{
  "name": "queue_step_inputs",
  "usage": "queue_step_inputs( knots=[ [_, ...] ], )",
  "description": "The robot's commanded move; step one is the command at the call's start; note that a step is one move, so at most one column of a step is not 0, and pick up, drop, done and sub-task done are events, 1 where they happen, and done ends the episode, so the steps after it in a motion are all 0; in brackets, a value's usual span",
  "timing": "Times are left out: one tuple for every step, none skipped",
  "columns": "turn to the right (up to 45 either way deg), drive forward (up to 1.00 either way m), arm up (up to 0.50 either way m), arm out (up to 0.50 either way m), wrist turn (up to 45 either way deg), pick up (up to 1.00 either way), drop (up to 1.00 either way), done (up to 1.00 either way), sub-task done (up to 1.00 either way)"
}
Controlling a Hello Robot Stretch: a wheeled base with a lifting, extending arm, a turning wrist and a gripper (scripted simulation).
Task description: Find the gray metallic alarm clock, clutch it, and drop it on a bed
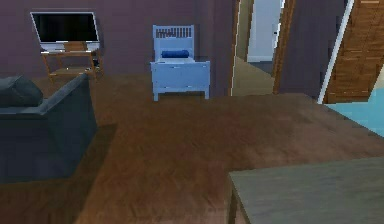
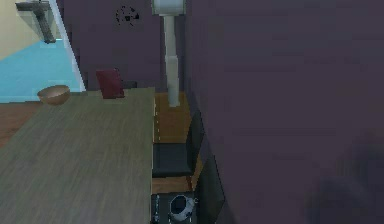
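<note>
Ahead, finds a blue bed (image 1: 180, 72) against the far wall between a TV (image 1: 64, 27) and a doorway (image 1: 262, 45), a sofa (image 1: 45, 125) at left; to the arm side, finds a gray round clock (image 2: 181, 207) at the bottom edge, just beside the counter (image 2: 70, 165) and below a dark chair (image 2: 178, 158); cannot tell the end effector's state.

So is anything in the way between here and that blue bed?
Nothing visible does. Bare wooden floor runs to the blue bed; the dark sofa sits at the forward view's left, the table at its lower right.
</note>
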Motion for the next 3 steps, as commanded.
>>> queue_step_inputs(
  knots=[
    [0.0,0.0,0.1,0.0,0.0,0.0,0.0,0.0,0.0],
    [0.0,0.0,0.5,0.0,0.0,0.0,0.0,0.0,0.0],
    [0.0,0.0,0.12,0.0,0.0,0.0,0.0,0.0,0.0]
  ],
)
